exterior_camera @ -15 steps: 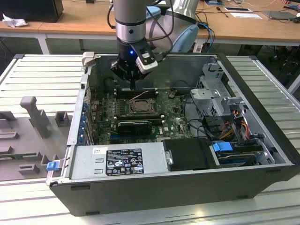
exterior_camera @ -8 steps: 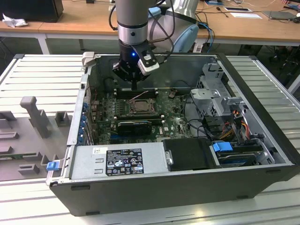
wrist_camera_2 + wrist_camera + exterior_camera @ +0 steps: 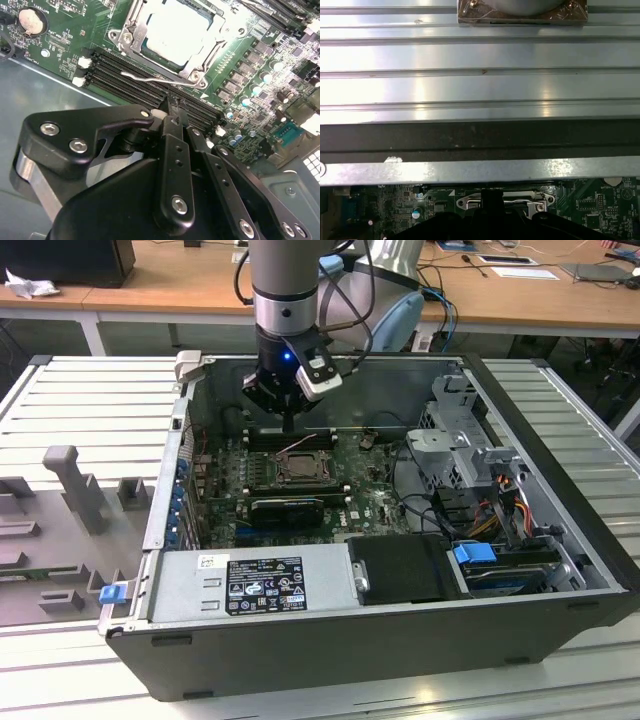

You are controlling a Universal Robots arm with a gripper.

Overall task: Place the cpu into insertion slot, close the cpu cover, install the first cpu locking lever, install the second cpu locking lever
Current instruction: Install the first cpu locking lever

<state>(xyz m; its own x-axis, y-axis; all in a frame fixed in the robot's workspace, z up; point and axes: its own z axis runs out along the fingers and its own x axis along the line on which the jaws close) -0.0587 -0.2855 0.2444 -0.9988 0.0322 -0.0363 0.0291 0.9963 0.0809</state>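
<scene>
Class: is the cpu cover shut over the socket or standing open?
Shut. In the second wrist view the cpu cover lies flat, framing the cpu, which shows through its window.

The arm [image 3: 285,285] stands upright, its pincer [image 3: 290,423] pointing straight down with both fingers [image 3: 172,160] pressed together

The cpu [image 3: 175,32]: pale, smooth, matt metal lid; cpu cover [image 3: 129,30]: bright bare metal; end effector [image 3: 172,107]: matt black, shiny screw heads; surface [image 3: 480,55]: ribbed, reflective metal; board [image 3: 60,50]: glossy green.
</scene>
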